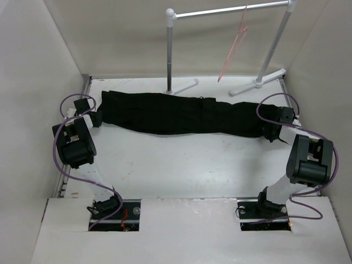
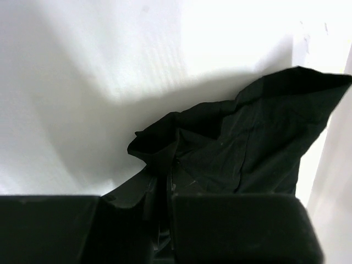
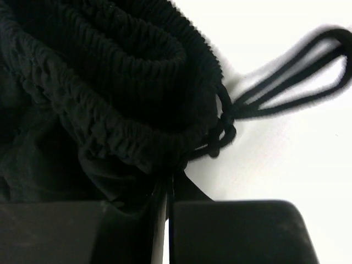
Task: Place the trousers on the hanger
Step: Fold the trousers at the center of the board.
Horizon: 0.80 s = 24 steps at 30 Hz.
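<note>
The flat white table (image 1: 181,170) lies under both grippers. The long black soft cloth trousers (image 1: 181,114) stretch across it from the left gripper (image 1: 98,119) to the right gripper (image 1: 269,132), like one wrinkly strip. The white-and-grey tube rail (image 1: 231,11) stands beyond both grippers, past the trousers. The thin pink-red wire hanger (image 1: 236,44) hangs on it, nearer the right gripper, well apart from the trousers. The left gripper is pressed together, pinching one end of the trousers, where the cloth is smooth and folded. The right gripper pinches the other end just below the bumpy stretchy waistband (image 3: 110,93). A thin black looped cord (image 3: 291,71) lies just to its right.
</note>
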Motion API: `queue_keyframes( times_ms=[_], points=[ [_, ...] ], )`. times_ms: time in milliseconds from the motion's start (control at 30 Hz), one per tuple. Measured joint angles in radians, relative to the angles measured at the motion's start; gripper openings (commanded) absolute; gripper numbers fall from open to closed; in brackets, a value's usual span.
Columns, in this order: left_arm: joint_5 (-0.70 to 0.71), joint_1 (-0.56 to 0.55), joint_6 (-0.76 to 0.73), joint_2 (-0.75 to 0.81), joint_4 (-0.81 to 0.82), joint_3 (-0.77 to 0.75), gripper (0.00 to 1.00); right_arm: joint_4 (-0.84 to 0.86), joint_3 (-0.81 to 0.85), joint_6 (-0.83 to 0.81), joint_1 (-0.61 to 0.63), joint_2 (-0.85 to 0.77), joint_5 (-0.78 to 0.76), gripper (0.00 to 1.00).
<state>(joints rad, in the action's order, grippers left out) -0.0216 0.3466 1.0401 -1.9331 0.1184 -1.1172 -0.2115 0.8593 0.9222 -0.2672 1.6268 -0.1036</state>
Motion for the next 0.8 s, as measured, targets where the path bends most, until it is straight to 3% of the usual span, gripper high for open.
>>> queue_keyframes(
  times_ms=[267, 500, 667, 800],
  points=[
    [0.069, 0.081, -0.034, 0.13, -0.134, 0.1, 0.0, -0.042, -0.145, 0.011, -0.034, -0.224, 0.01, 0.02],
    [0.166, 0.127, -0.053, 0.31, -0.298, 0.197, 0.02, -0.052, -0.156, 0.013, -0.036, -0.225, 0.013, 0.02],
    [0.248, 0.151, -0.064, 0.431, -0.385, 0.262, 0.17, -0.058, -0.156, 0.013, -0.037, -0.225, 0.021, 0.02],
    [0.323, 0.131, -0.066, 0.493, -0.43, 0.273, 0.15, -0.058, -0.156, 0.013, -0.043, -0.225, 0.006, 0.02]
  ],
)
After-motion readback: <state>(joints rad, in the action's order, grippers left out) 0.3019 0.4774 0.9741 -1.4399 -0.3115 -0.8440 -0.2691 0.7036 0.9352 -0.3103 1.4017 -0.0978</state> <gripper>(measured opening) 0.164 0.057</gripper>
